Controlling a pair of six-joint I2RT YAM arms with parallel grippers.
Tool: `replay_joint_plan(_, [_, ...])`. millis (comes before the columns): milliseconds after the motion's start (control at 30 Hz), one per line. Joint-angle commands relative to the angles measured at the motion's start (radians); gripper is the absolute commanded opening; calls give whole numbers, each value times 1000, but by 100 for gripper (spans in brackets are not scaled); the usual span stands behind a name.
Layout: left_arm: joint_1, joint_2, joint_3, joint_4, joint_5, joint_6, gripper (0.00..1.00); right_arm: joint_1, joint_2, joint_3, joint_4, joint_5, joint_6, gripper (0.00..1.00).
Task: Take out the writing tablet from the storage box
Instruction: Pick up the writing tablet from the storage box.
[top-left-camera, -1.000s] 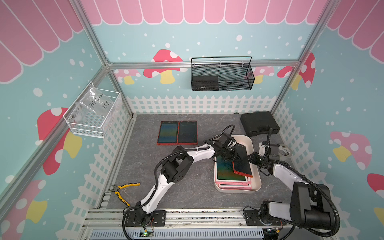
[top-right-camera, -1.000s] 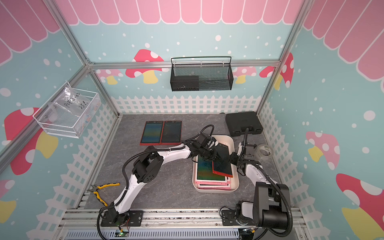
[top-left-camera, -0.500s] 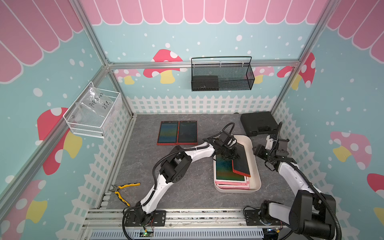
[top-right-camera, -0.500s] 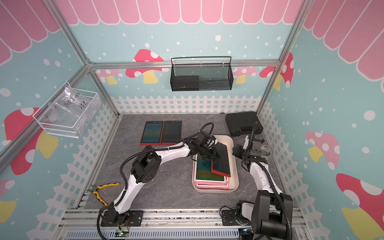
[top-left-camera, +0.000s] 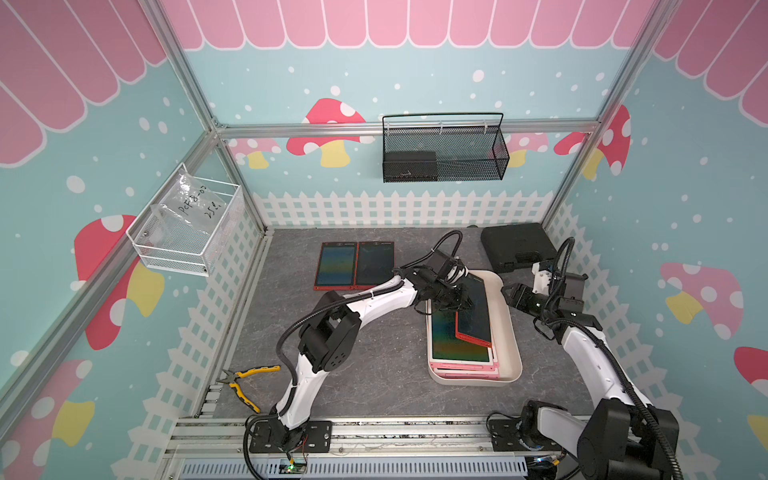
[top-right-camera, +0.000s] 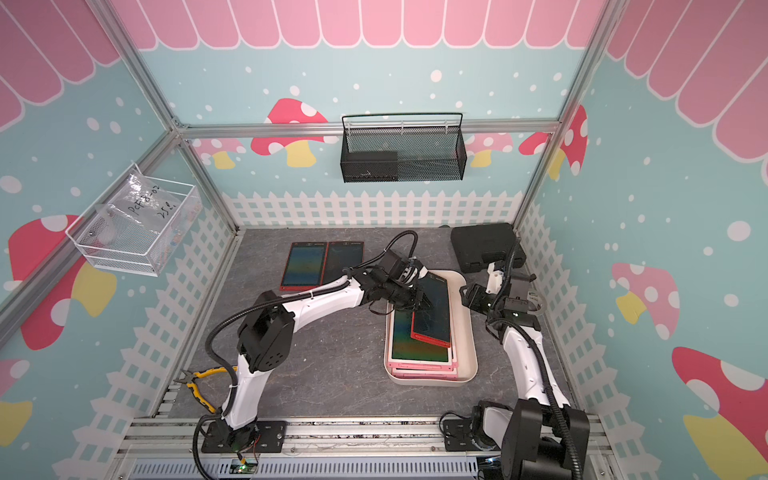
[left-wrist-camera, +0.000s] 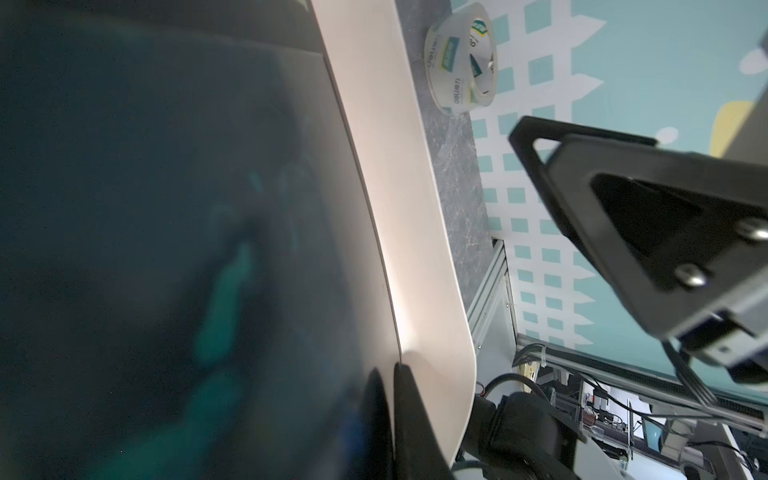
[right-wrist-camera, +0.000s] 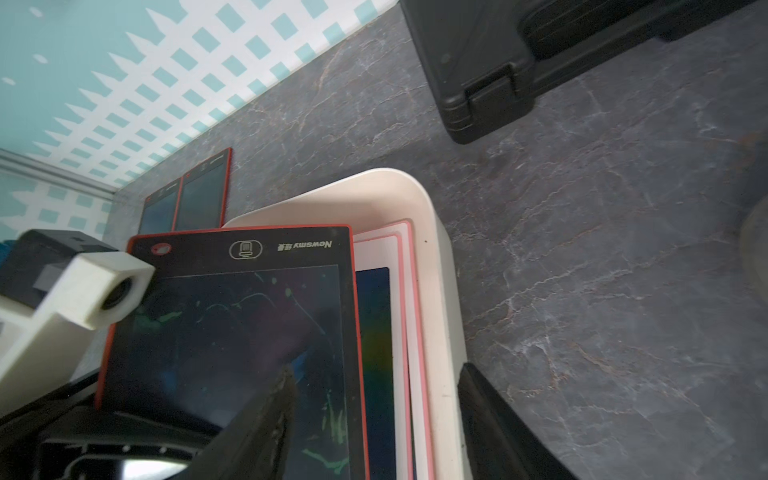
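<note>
Right wrist view: the right end effector (right-wrist-camera: 376, 372) has its jaws apart. One finger appears on the inner side of the wall of the cream-white storage box (right-wrist-camera: 440, 266), toward the red-framed writing tablet (right-wrist-camera: 232, 332), and the other finger is outside that wall. It grips nothing. In both top views the left end effector (top-left-camera: 451, 297) is closed on the tablet's edge, on the side away from the right end effector. The left wrist view agrees: its two fingers are nearly together at the rim of the dark screen. The tablet is inside the box and tilted. Its held side looks raised, and the rest hangs above the pink-framed tablets (top-left-camera: 461, 365) stacked beneath. Two more red-framed tablets (top-left-camera: 353, 266) lie flat on the table (top-left-camera: 374, 374) beyond the left end effector, well apart from the box. A black case (top-left-camera: 517, 249) sits beyond the right end effector, and a tape roll (left-wrist-camera: 461, 58) lies just outside the box wall. Judgement: the step in hand is the lift-out; the grasp is made, but the tablet is not yet clear of the box. The next move calls for raising the held edge until the low end clears the wall without dragging the pink-framed stack. The tablet can then be carried toward the pair on the table. The right end effector should either leave the tablet's path or steady the box.
</note>
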Motion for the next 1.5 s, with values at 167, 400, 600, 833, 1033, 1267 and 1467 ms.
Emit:
replay_joint_plan(167, [58, -237, -144, 23, 0, 36, 1, -1, 65, -75, 197, -441, 41, 65])
replay_joint_plan(400, [116, -329, -270, 104, 61, 7, 1, 19, 38, -134, 275, -518, 96, 67])
replay_joint_plan(600, [128, -344, -300, 163, 112, -21, 1, 64, 55, -167, 373, -586, 163, 68])
replay_joint_plan(833, [155, -371, -326, 174, 111, -21, 1, 136, 105, -140, 421, -571, 194, 68])
replay_joint_plan(1033, [188, -371, -363, 279, 214, -39, 1, 179, 160, -146, 558, -653, 273, 68])
replay_joint_plan(1267, [218, -316, -338, 294, 273, -15, 2, 200, 179, -147, 636, -712, 312, 62])
replay_joint_plan(1467, [218, -238, -317, 361, 349, -30, 5, 218, 210, -177, 836, -772, 441, 56])
